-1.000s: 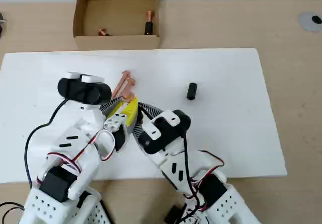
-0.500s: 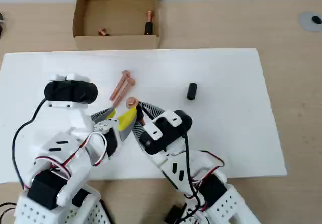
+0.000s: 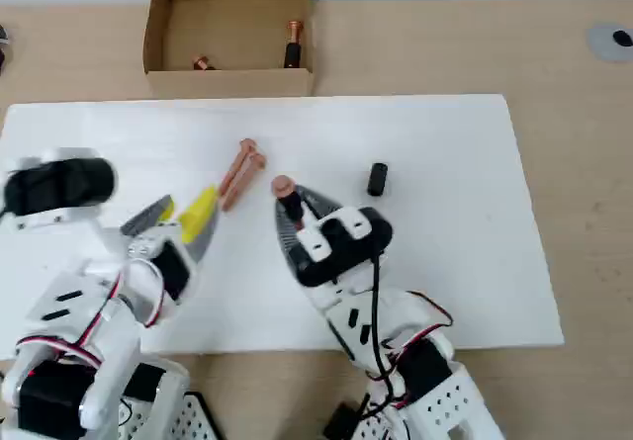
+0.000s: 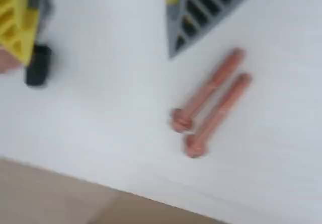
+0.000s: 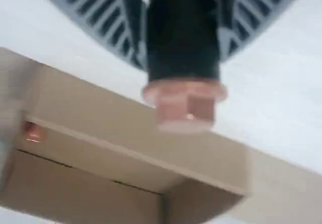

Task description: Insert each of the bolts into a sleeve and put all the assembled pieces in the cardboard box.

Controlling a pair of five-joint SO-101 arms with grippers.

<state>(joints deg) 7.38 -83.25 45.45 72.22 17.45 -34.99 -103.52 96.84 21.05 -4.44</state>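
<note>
My right gripper (image 3: 290, 206) is shut on a black sleeve with a copper bolt in it (image 3: 285, 189), held upright over the middle of the white mat (image 3: 465, 262). In the right wrist view the assembled piece (image 5: 183, 58) hangs between the grey fingers, bolt head toward the cardboard box (image 5: 126, 173). My left gripper (image 3: 190, 201) stands open and holds nothing, left of two loose bolts (image 3: 240, 171). These bolts (image 4: 211, 105) lie side by side beyond the open left gripper (image 4: 100, 53). A spare black sleeve (image 3: 377, 178) lies to the right.
The cardboard box (image 3: 158, 25) stands beyond the mat's far edge, with two assembled pieces (image 3: 293, 44) inside along its near wall. The mat's right half has free room. A small grey disc (image 3: 608, 41) lies on the wooden table at far right.
My left gripper has let go near the bolt head, opened and drawn back to the left. The right gripper has carried the sleeve with the bolt slightly right and toward the box.
</note>
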